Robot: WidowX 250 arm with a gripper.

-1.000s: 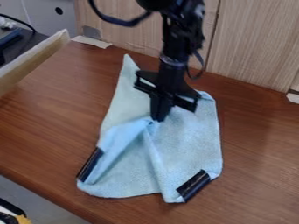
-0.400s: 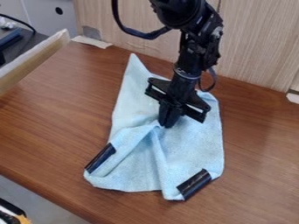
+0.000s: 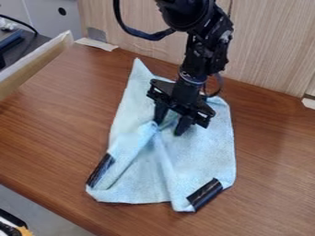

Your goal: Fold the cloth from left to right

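Observation:
The light blue cloth [image 3: 203, 152] lies rumpled on the brown table, one corner pointing up toward the wall. Folds run down from its middle, and black tape strips mark its lower left edge and lower right corner. Over the cloth's middle, the gripper [image 3: 170, 128] points down with its two fingers spread apart. A raised fold of cloth stands at the left finger; whether it touches the finger I cannot tell. Part of the cloth behind the gripper is hidden.
A wooden wall panel [image 3: 271, 46] stands along the table's back edge. At the left is a pale board [image 3: 34, 64] with dark equipment behind it. The brown table [image 3: 49, 133] ends at a front edge in the lower left.
The gripper first moved right, drawing the cloth's left part rightward. Since then its fingers have opened, it has shifted slightly left, and the cloth's left side has slipped back a little.

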